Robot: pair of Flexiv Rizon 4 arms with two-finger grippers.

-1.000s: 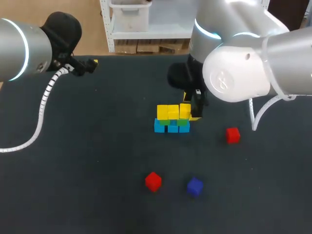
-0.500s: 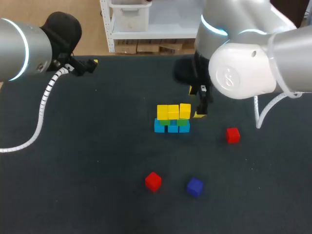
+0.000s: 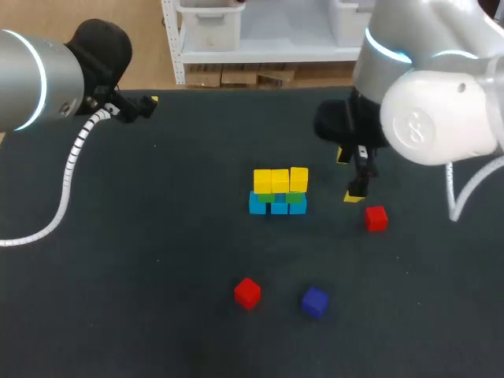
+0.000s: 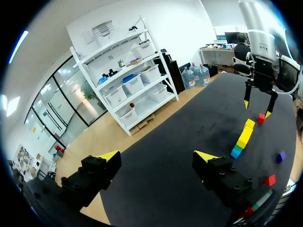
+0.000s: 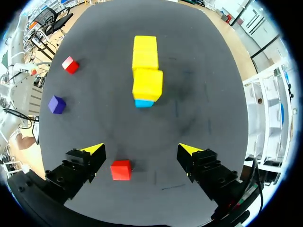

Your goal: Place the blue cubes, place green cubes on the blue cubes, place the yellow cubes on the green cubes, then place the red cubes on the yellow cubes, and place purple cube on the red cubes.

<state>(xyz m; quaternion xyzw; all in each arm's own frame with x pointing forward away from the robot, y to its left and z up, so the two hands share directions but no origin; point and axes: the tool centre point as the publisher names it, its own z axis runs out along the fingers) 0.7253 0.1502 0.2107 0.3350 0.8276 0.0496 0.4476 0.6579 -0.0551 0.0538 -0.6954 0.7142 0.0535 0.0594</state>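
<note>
A row of blue cubes (image 3: 268, 206) carries green cubes (image 3: 294, 198) and three yellow cubes (image 3: 279, 180) on top, mid-table. My right gripper (image 3: 350, 175) hangs open to the right of this stack, above and just behind a red cube (image 3: 376, 218). In the right wrist view that red cube (image 5: 120, 169) lies under the open right gripper (image 5: 141, 149), nearer one finger, with the yellow cubes (image 5: 147, 66) ahead. A second red cube (image 3: 247, 292) and a purple cube (image 3: 315, 301) lie near the front. My left gripper (image 4: 156, 156) stands open and empty at the far left.
The left arm's white cable (image 3: 72, 161) trails over the table's left side. The table's back edge (image 3: 236, 89) runs behind both arms. In the left wrist view the stack (image 4: 244, 138) and my right gripper (image 4: 258, 106) are far ahead.
My right gripper let go of the rightmost yellow cube on the stack, opened wider and moved right, over the red cube. The left arm has not moved.
</note>
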